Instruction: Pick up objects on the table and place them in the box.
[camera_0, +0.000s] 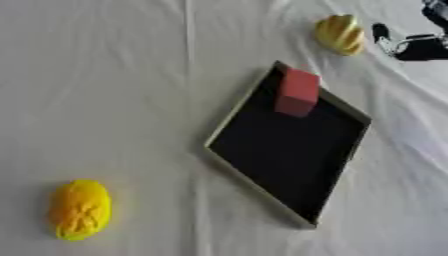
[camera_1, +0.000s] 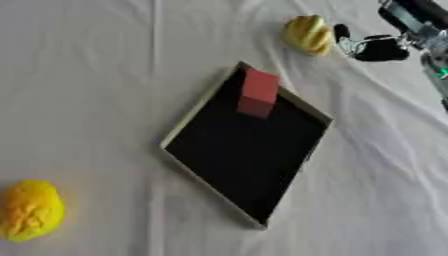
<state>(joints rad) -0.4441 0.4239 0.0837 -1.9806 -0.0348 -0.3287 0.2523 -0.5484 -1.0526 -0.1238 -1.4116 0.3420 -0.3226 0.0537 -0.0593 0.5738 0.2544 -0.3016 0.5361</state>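
Two yellow objects lie on the white cloth-covered table (camera_0: 131, 100), well apart. Larger one, a bright yellow lumpy fruit-shaped piece (camera_0: 80, 210), sits near lower left. Smaller one, a pale yellow ridged piece (camera_1: 307, 34), lies at upper right, just beside the right hand (camera_1: 372, 47). Black right hand enters from upper right corner, low over the cloth; its fingers are apart. Shallow square box with black floor and pale rim (camera_0: 234, 114) lies askew mid-table. Red rectangular block (camera_0: 297, 92) rests inside, against its far corner
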